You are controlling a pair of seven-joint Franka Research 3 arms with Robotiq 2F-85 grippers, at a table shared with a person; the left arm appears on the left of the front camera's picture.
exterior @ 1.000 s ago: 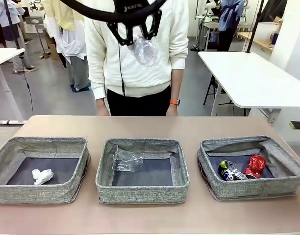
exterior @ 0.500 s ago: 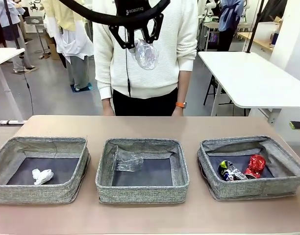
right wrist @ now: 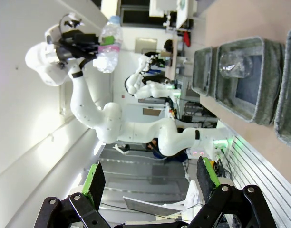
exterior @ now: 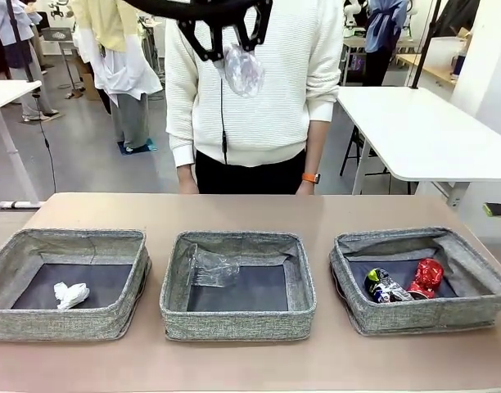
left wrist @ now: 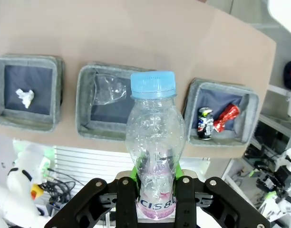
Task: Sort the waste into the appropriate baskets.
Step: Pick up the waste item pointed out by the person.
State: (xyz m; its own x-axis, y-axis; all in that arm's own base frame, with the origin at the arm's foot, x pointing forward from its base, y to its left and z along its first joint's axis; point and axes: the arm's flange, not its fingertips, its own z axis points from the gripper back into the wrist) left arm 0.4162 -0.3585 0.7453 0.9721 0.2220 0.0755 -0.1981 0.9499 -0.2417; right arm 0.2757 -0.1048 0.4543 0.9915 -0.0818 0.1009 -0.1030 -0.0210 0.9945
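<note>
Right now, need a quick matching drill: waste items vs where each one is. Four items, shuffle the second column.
Items:
1. bottle
2. paper wad
3. crumpled plastic
4. red can

Places:
A. middle basket
B. right basket
C. left gripper, held high
D. left basket

Pairs: 1-C, 2-D, 3-A, 4-B

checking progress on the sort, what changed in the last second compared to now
The left gripper, still shut on the clear bottle, rose slightly, and the person stepped toward picture right. The three baskets, white paper wad, crumpled clear plastic and both cans stayed put.
</note>
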